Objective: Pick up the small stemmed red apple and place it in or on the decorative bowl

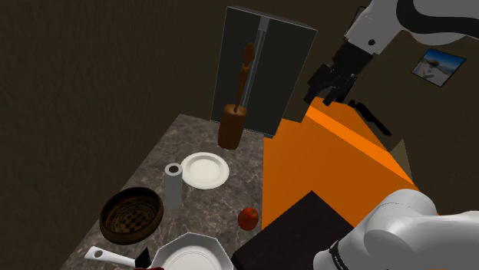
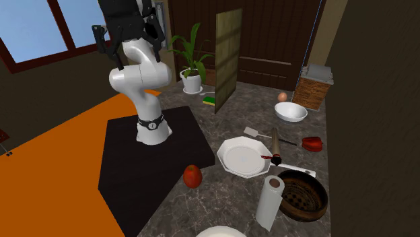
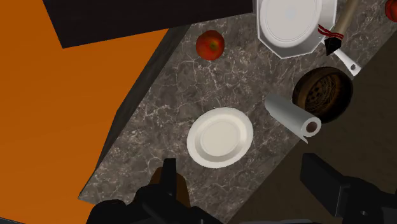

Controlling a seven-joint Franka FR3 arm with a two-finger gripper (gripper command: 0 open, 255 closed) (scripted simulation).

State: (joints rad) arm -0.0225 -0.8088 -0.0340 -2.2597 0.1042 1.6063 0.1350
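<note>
Apple [image 1: 248,218] sat at the edge of the desk [image 1: 242,188] beside the black stand [image 1: 299,230], far below the pincer [image 1: 331,88] and back toward the arm's base. The pincer hung high, fingers apart, empty. The dark bowl [image 1: 131,212] lay off the apple's left in the shoulder view.

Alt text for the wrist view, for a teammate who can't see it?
The open hand hangs empty above a round white plate on a dark marbled counter. The red apple sits apart near the counter's edge by the orange floor; the dark bowl lies beside a paper towel roll.
</note>
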